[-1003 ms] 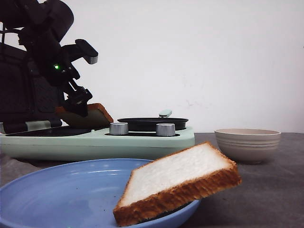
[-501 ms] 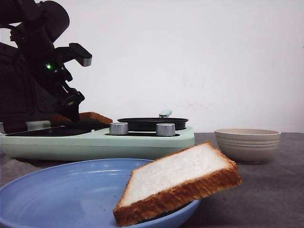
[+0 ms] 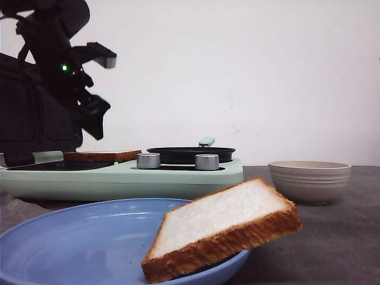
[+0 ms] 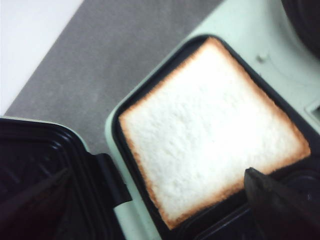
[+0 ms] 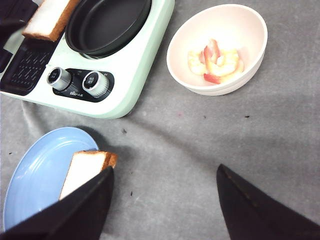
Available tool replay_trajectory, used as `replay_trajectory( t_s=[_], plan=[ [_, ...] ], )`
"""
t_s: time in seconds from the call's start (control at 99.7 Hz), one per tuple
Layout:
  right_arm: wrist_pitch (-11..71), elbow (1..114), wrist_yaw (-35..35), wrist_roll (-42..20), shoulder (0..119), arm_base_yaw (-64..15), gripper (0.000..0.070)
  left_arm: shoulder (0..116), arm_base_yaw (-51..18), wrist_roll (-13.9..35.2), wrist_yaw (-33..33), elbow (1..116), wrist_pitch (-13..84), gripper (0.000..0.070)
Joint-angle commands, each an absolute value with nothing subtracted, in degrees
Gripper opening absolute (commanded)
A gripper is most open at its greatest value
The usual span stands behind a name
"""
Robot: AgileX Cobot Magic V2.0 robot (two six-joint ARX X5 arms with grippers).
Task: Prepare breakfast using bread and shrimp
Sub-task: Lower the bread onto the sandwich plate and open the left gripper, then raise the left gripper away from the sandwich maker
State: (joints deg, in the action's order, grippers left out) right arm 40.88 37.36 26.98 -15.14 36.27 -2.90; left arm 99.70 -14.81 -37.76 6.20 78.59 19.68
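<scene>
One bread slice (image 4: 210,130) lies flat in the black grill plate of the mint-green breakfast maker (image 3: 178,175); it also shows in the front view (image 3: 98,156) and the right wrist view (image 5: 47,17). My left gripper (image 3: 95,122) hangs open and empty just above it, also seen in its own wrist view (image 4: 156,175). The second slice (image 3: 222,228) leans on the rim of the blue plate (image 3: 71,237) at the front. Shrimp (image 5: 217,62) lie in the beige bowl (image 5: 230,87). My right gripper (image 5: 164,172) is open and empty, high over the grey table between plate and bowl.
The maker's black lid (image 4: 35,170) stands open beside the grill plate. A black round pan (image 3: 190,154) sits on the maker's right half, with two silver knobs (image 5: 59,77) on its front. The beige bowl (image 3: 309,178) stands right of the maker.
The left gripper lowered the tilted slice onto the grill plate, let go and rose. The slice now lies flat. Nothing else moved.
</scene>
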Motion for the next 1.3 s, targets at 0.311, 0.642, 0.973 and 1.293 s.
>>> replay_trajectory(
  t_s=[0.311, 0.642, 0.973, 1.293],
  plan=[
    [40.4, 38.4, 27.0, -14.3, 36.6, -2.9, 0.0404, 97.2, -15.0, -20.2, 5.7, 89.1, 27.4, 0.0678],
    [40.9, 38.4, 28.8, -14.7, 36.6, -2.9, 0.0404, 89.8, -14.1, -13.1, -2.1, 89.1, 31.0, 0.0677],
    [41.2, 38.4, 28.9, -15.0, 36.6, -2.9, 0.0404, 84.3, -9.0, -10.3, -22.1, 88.6, 37.1, 0.0674],
    [41.2, 38.4, 28.9, -15.7, 36.6, -2.9, 0.0404, 78.3, -2.4, -8.3, -35.1, 80.1, 34.8, 0.0673]
  ],
)
